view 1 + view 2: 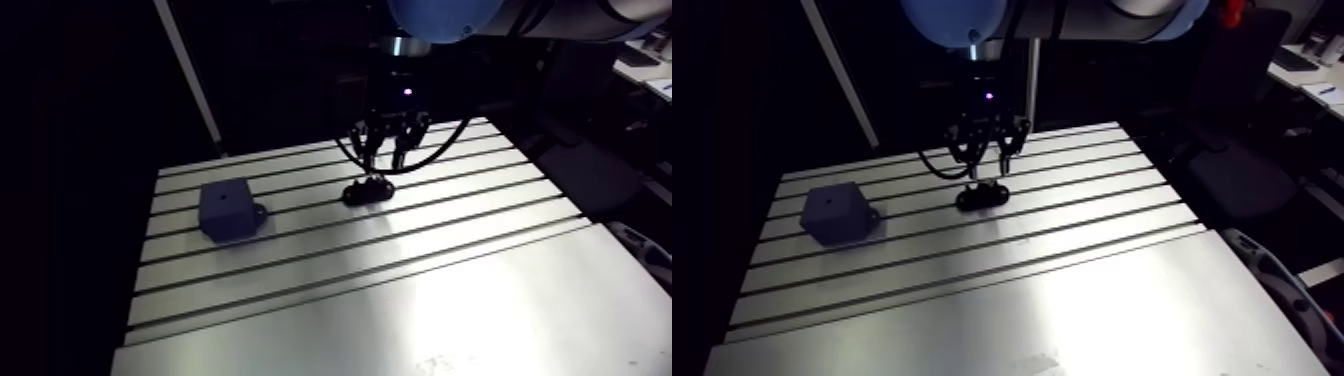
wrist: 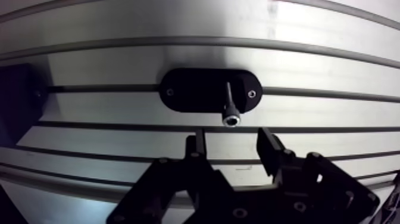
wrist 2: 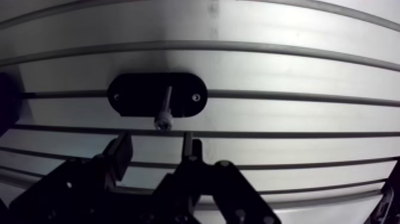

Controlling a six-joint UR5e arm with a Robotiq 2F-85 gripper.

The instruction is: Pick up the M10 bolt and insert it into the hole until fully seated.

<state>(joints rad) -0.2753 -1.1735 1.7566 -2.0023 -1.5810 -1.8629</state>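
Above the tabletop (image 2: 119, 65), the jaws stand spread and empty, touching nothing; the bolt (image 2: 230, 112) stands in a black oval holder (image 2: 190, 90) just ahead.

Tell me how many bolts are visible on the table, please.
1. The bolt stands in the black oval holder, just ahead of the open hand. No other bolt shows, though the dark block may hide something.

We see the gripper (image 1: 989, 168) hanging at the upper centre of the frame, its two fingers apart. It is just above a black oval holder (image 1: 982, 196) that lies on the slotted table (image 1: 1072, 290). At centre left sits a dark block (image 1: 834, 213) with a small flange, well apart from the holder.
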